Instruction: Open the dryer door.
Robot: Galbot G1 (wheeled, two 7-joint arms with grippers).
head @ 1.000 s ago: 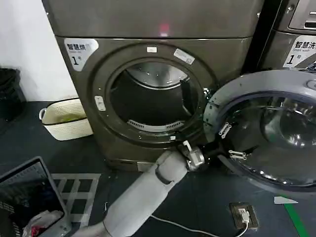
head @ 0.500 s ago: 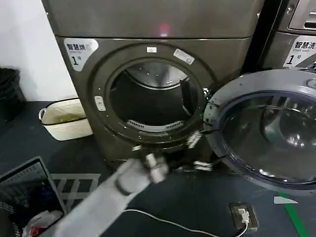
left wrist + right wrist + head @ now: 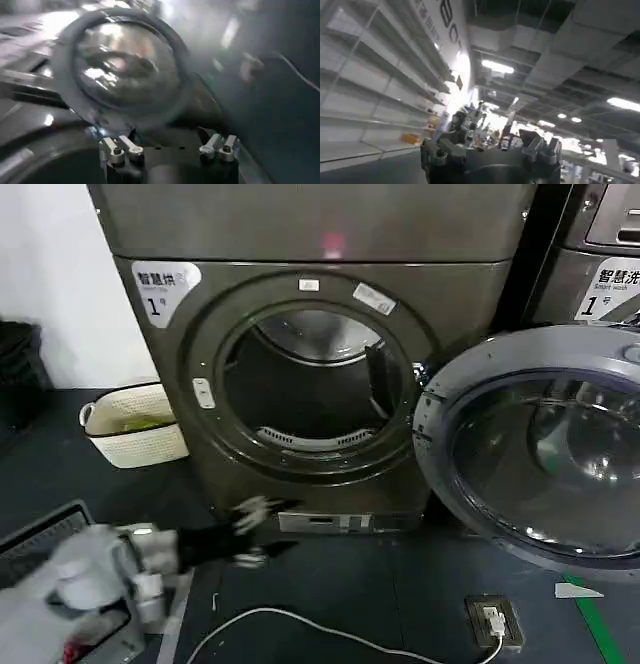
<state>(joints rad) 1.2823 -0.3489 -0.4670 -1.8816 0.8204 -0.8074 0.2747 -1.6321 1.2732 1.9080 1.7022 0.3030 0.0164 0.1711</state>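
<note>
My dryer door (image 3: 545, 449), round grey ring w/ glass centre, hangs swung fully open at frame right, beside dark drum opening (image 3: 310, 384).

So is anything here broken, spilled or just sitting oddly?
Nothing looks damaged or spilled. The dryer door hangs wide open beside the empty drum. A loose white cable trails across the dark floor toward a small floor socket, a mild trip hazard.
</note>
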